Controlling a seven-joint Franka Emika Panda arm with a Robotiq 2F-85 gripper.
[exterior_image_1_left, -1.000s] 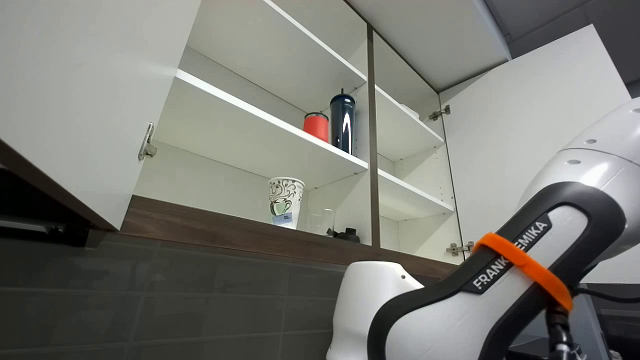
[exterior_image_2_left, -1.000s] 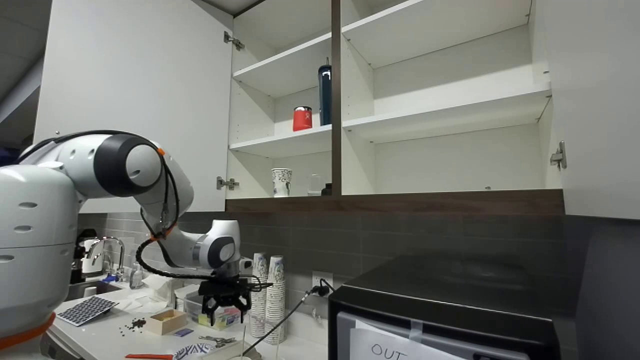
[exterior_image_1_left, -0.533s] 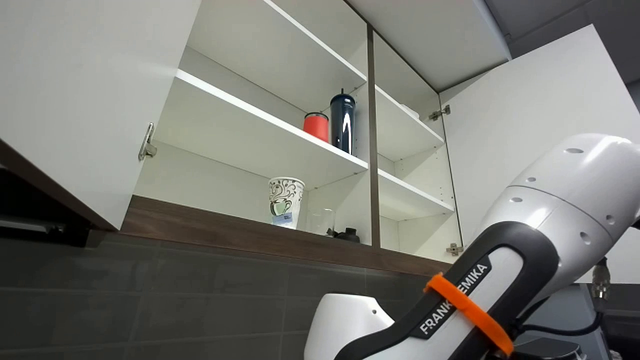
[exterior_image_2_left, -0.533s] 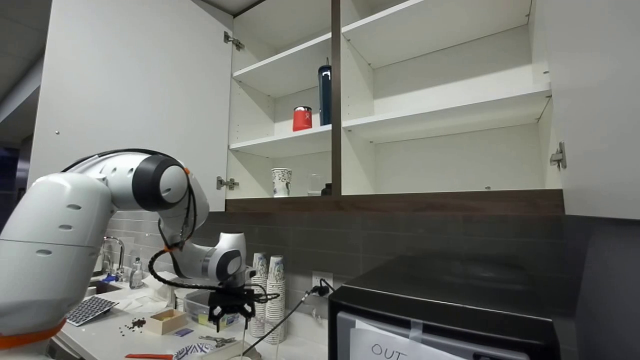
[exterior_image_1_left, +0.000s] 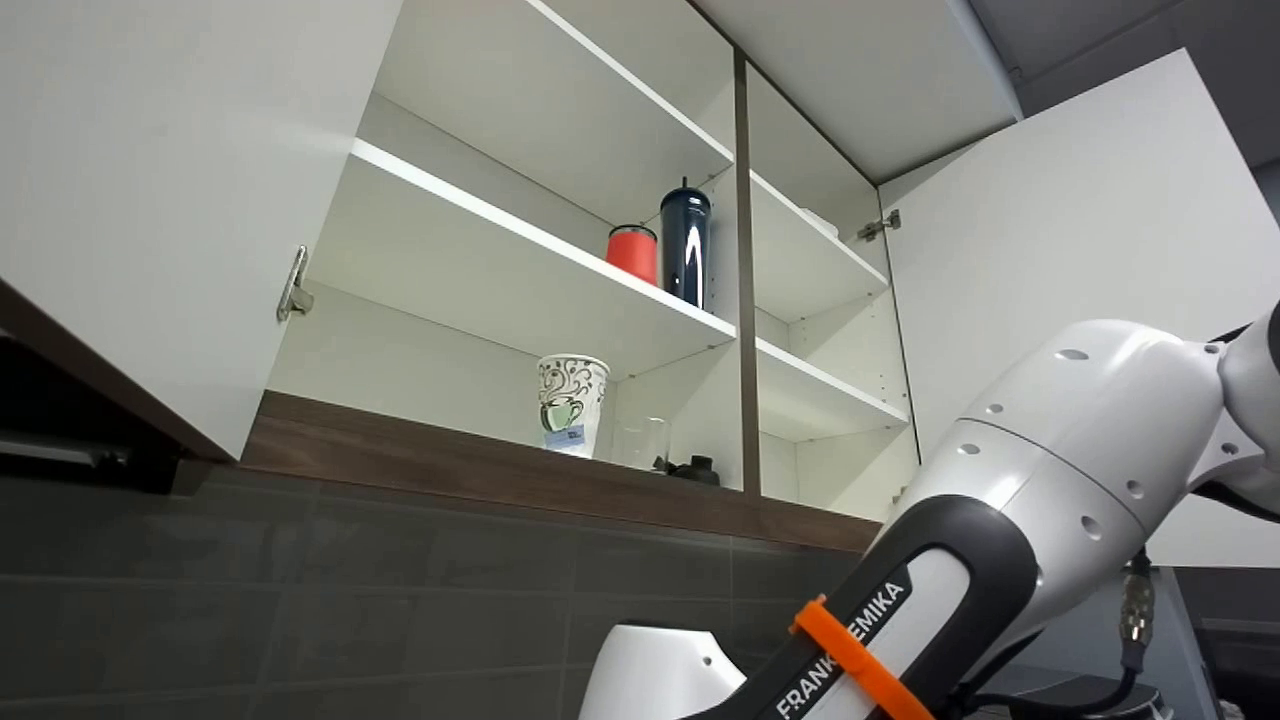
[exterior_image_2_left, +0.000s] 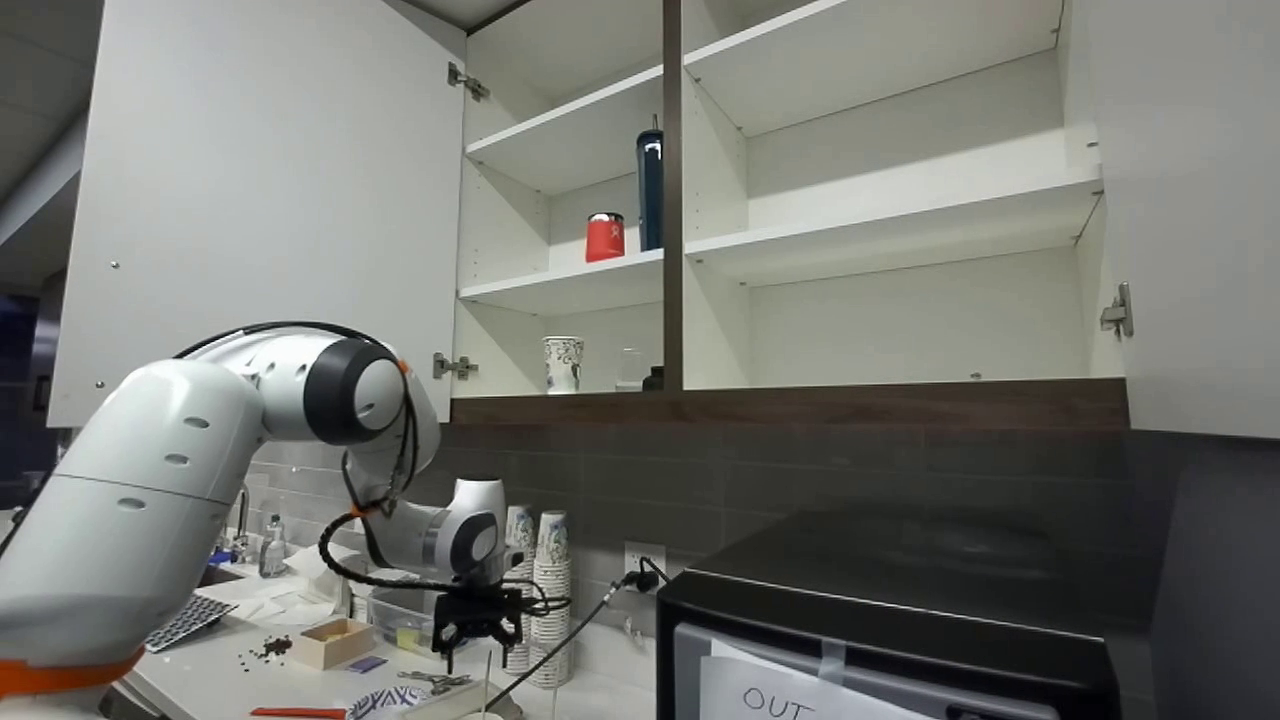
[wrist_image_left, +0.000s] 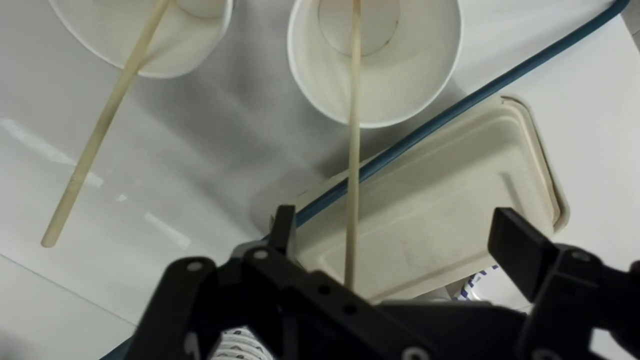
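I have the black gripper (wrist_image_left: 394, 220) released, its two black fingers (wrist_image_left: 520, 245) spread wide apart above the white counter (exterior_image_2_left: 290, 690). In the wrist view a thin, pale wooden stick (wrist_image_left: 354, 150) shows between the fingers, apart from both; whether its near end touches the gripper's body I cannot tell. Ahead of the fingertips, that stick runs over the mouth of a white, round paper cup (wrist_image_left: 420, 70). Off to the gripper's side, a second pale wooden stick (wrist_image_left: 93, 145) runs over a second white paper cup (wrist_image_left: 90, 25). A smooth blue cable (wrist_image_left: 425, 131) crosses just ahead of the fingertips, over a beige, rectangular, moulded container (wrist_image_left: 440, 220) that lies beneath the gripper. In an exterior view, two tall stacks of patterned paper cups (exterior_image_2_left: 553, 610) stand near the gripper, and a black, boxy appliance (exterior_image_2_left: 880, 575) sits well apart from it
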